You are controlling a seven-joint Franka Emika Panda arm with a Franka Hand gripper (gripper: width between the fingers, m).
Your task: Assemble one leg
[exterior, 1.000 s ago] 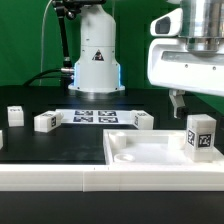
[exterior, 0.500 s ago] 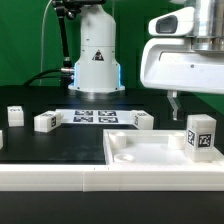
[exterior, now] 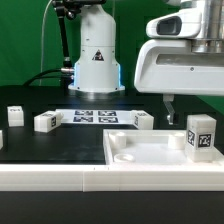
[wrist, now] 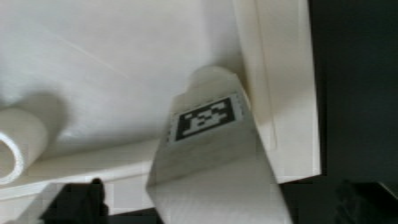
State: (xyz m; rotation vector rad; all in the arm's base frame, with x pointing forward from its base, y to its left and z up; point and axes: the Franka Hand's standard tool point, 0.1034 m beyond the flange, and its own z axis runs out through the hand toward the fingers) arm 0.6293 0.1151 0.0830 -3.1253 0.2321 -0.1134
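A leg (exterior: 201, 134), a small white block with a black-and-white tag, stands upright in the near right corner of the large white plate (exterior: 140, 155). My gripper (exterior: 172, 106) hangs above the plate, right over this leg, not touching it. In the wrist view the leg (wrist: 214, 140) stands on the plate (wrist: 107, 70) between my two dark fingertips (wrist: 80, 200), which are spread wide apart. The gripper (wrist: 222, 205) is open and holds nothing.
Four more blocks lie on the black table: three at the exterior view's left (exterior: 15, 115) (exterior: 45, 121) and one behind the plate (exterior: 143, 120). The marker board (exterior: 95, 117) lies in front of the robot base (exterior: 95, 60). A round corner recess (wrist: 15, 140) shows in the plate.
The gripper has turned in place over the upright leg. The leg stays standing on the plate. The other parts have not moved.
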